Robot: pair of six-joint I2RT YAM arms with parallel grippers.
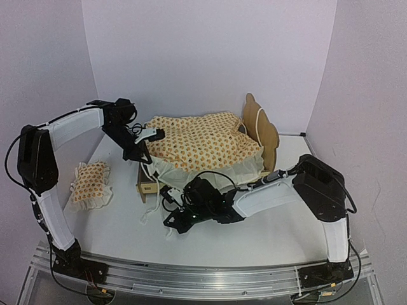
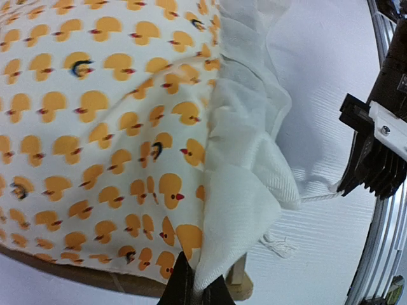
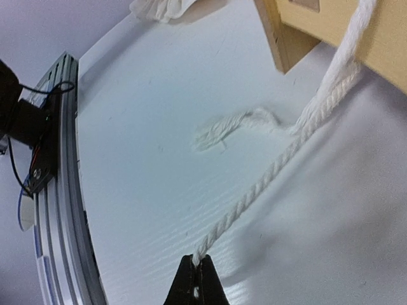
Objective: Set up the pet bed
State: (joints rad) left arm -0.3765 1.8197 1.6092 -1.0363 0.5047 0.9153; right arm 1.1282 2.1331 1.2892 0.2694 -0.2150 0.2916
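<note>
Up front on the worktop [image 1: 254,235], pinching a white cord [image 3: 267,184] tight in the right gripper [image 3: 197,270], just off the near corner of the bed frame [image 1: 147,184]. Off left, spotting the pillow [image 1: 90,183] lying apart. Further back, clamping the white ruffle [image 2: 248,165] of the bedding [image 1: 203,143] in the left gripper [image 2: 198,286], heaped across the frame.

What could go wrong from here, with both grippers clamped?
Right gripper is shut on the cord that runs up to the bed frame; a pull might drag the frame.
Left gripper pinches only the ruffle; a tug could slide the bedding askew.
</note>
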